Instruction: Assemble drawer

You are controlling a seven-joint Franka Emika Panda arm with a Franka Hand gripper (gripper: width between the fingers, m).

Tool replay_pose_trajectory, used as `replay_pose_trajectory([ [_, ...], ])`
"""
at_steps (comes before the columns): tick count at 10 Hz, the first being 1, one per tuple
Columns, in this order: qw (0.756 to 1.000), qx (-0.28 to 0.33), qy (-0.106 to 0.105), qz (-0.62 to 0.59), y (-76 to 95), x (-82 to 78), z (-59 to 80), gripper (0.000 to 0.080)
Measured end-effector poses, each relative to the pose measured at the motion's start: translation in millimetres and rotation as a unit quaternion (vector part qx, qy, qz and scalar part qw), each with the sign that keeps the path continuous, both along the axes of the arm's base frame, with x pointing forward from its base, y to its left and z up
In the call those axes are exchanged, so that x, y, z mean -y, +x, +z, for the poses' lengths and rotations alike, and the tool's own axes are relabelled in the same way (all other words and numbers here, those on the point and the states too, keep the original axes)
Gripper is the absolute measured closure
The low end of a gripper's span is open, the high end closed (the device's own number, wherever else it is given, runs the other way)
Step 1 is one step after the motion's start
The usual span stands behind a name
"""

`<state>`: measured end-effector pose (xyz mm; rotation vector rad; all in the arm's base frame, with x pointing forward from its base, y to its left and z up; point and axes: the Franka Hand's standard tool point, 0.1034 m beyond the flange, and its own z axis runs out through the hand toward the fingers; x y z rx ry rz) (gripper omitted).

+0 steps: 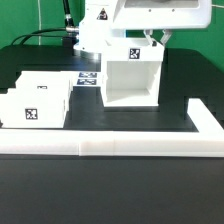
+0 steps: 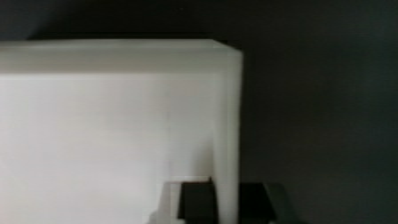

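**Fig. Narrow pinch on the casing wall.** In the wrist view I read the gripper (image 2: 224, 203) as set narrow. Its dark fingers (image 2: 192, 202) lie against both faces of a thin white wall with no gap showing, so I judge it to be holding the casing (image 1: 130, 85) by that wall's top edge. In the exterior view the arm enters from twelve o'clock. The wrist sits level above the casing and the fingers point straight down, meeting it at about one o'clock on its top rim.

The casing appears to rest upright on the black table (image 1: 110, 190), just off centre toward one o'clock, with its open face turned to six o'clock. I expect it to handle as stiff moulded plastic — light for its bulk, smooth, and apt to slip between the pads. A pinch on one wall is off centre, so the shell may tilt when lifted — a deep bite on the wall seems wisest.

The two small boxes (image 1: 35, 105) sit at nine o'clock, well apart from the casing. The marker board (image 1: 88, 78) lies at eleven o'clock. The rail (image 1: 110, 148) runs along six o'clock and turns up toward three.
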<state>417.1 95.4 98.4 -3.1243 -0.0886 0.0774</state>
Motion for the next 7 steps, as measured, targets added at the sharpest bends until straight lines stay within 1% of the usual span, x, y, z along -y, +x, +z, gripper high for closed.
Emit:
replay_pose_trajectory([
  [6,1.000,0.000,0.000,0.007,0.7,0.6,0.1,0.0763],
  [7,0.999,0.004,0.003,0.031,10.0,3.7,2.2,0.0763],
])
